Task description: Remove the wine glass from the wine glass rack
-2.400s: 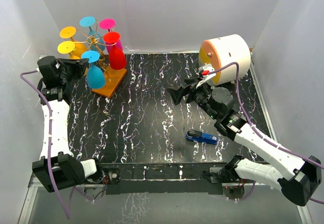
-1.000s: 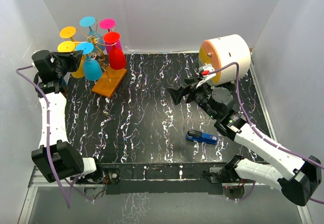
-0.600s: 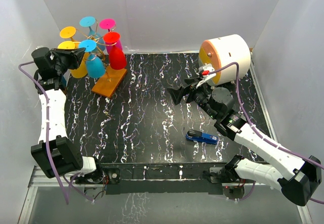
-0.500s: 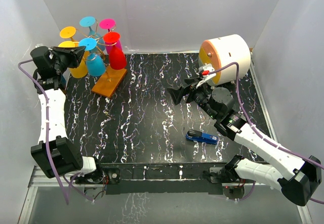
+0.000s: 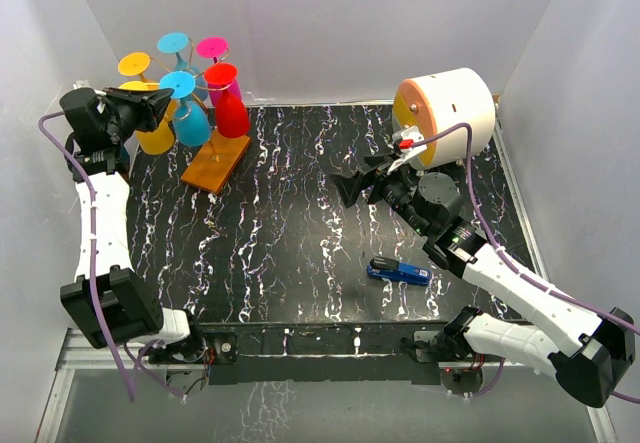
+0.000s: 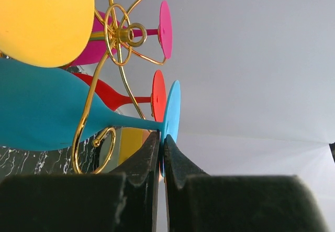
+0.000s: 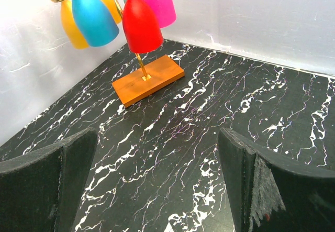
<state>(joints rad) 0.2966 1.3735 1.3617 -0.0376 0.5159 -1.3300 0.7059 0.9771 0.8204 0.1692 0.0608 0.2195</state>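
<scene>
The wine glass rack [image 5: 200, 103] is a gold wire stand on an orange base [image 5: 215, 161] at the back left, with several coloured glasses hanging bowl-down. My left gripper [image 5: 152, 106] is shut on the round foot of the blue wine glass [image 5: 191, 125]. In the left wrist view my left gripper [image 6: 163, 149] pinches the blue foot disc [image 6: 171, 109], and the stem lies against a curled gold wire arm [image 6: 86, 122]. My right gripper [image 5: 350, 187] is open and empty at mid table, facing the rack base [image 7: 149, 78] from well away.
Yellow [image 5: 155, 135], red [image 5: 232, 113] and pink [image 5: 211, 47] glasses hang close around the blue one. A white drum with an orange face [image 5: 445, 113] stands at the back right. A blue stapler-like object [image 5: 398, 271] lies near the front. White walls close in on the left.
My left gripper has risen and moved back toward the wall with the blue glass's foot in it. The blue glass has lifted and tilted. The right arm has not moved.
</scene>
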